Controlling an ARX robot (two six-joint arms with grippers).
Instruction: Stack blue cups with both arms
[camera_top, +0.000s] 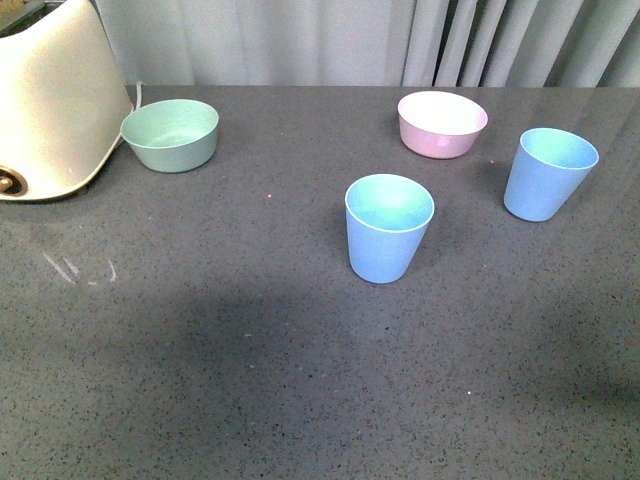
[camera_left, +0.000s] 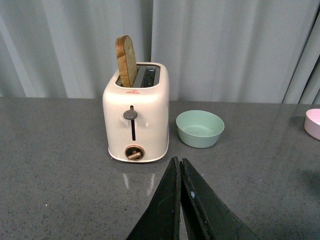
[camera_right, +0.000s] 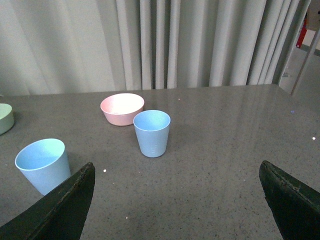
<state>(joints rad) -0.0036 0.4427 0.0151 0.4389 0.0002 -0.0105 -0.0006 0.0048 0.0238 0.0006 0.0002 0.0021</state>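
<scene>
Grey speckled tabletop. Centre blue cup and right blue cup upright, well apart, latter near pink bowl. Likely light, stiff, slick plastic; taper favours pinching rim wall. Left tool closed, empty; right tool spread wide, empty.

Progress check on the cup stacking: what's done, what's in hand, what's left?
Done: nothing yet; the nearer blue cup and the right-hand blue cup stand upright and apart on the table. In hand: nothing; the left gripper is shut and empty, facing the toaster, and the right gripper is open and empty, facing both cups. Left: grasp the cups and nest one inside the other.
</scene>
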